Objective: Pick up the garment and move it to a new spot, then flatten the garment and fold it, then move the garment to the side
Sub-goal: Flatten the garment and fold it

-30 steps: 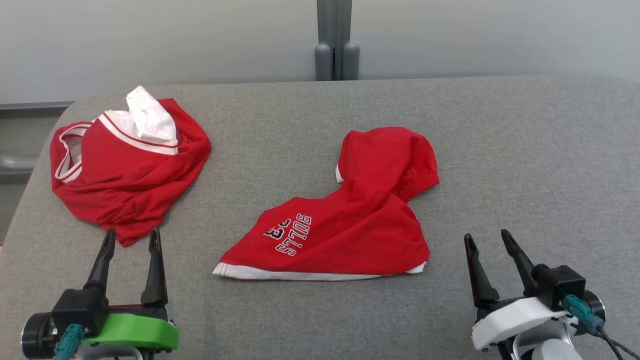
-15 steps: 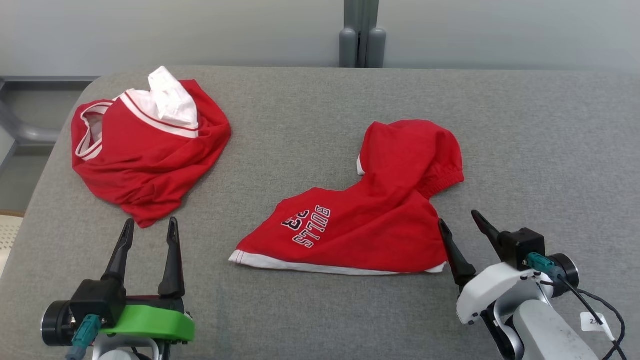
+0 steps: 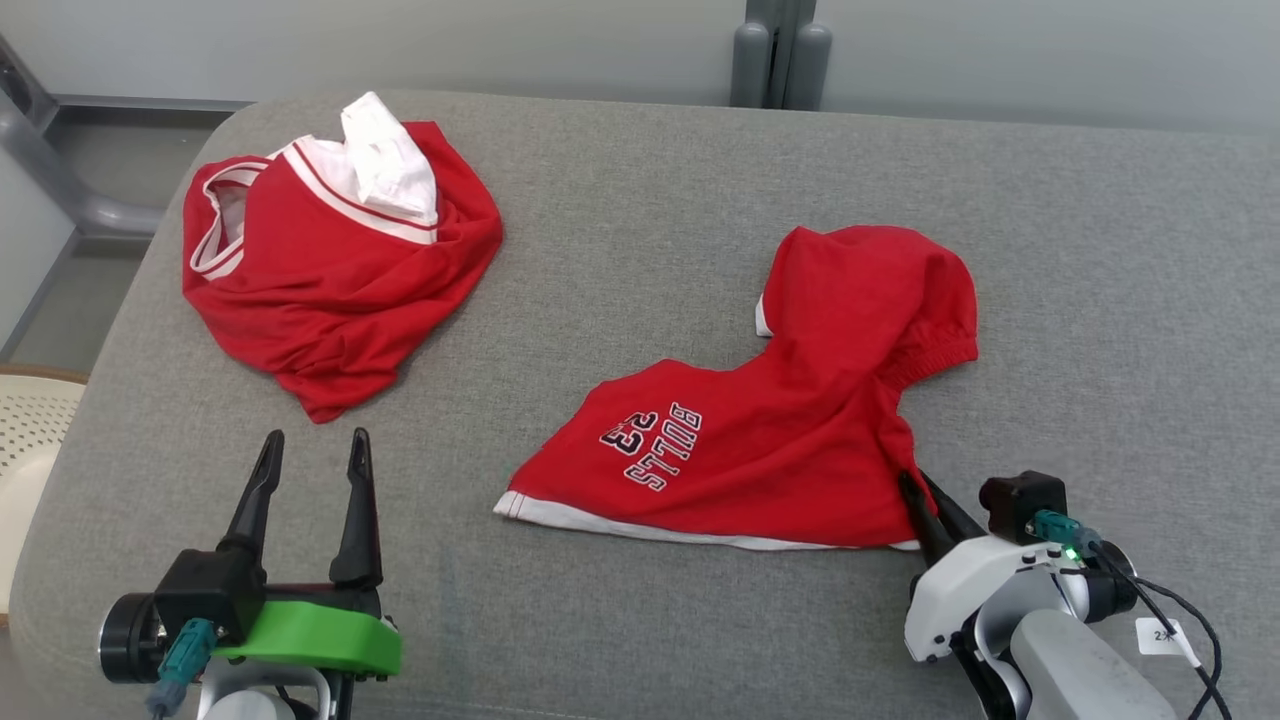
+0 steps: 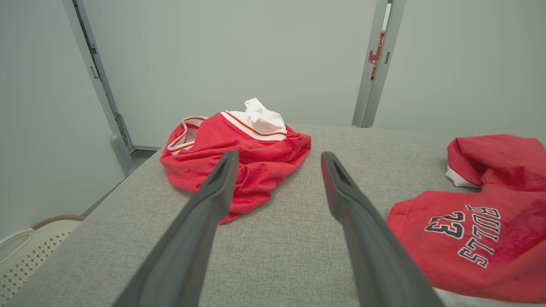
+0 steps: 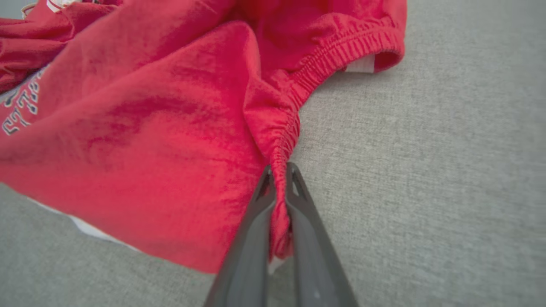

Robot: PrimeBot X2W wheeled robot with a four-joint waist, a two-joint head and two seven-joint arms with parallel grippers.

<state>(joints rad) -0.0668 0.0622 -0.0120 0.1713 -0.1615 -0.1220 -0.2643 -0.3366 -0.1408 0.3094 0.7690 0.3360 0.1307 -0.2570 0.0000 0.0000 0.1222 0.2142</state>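
Observation:
The garment [image 3: 780, 440], red shorts with white trim and "BULLS 23" lettering, lies crumpled in the middle of the grey padded table [image 3: 640, 180]. My right gripper [image 3: 915, 485] sits at its lower right edge, shut on a pinch of the gathered elastic waistband [image 5: 298, 81]. In the right wrist view the red fabric [image 5: 149, 128] is squeezed between the two fingers of this gripper [image 5: 279, 167]. My left gripper [image 3: 315, 437] stands open at the lower left, holding nothing. The left wrist view shows its fingers [image 4: 279, 155] spread, with the garment [image 4: 482, 238] off to the right.
A second red and white garment [image 3: 330, 260] lies bunched at the table's far left, ahead of my left gripper, also seen as a red heap [image 4: 239, 145]. A white perforated basket [image 3: 30, 420] stands beyond the left edge. A grey post [image 3: 780, 50] rises behind the table.
My right gripper has reached forward and left to the garment's right edge and shut on the waistband. The head camera has shifted, sliding the whole picture rightward. The left gripper stays open.

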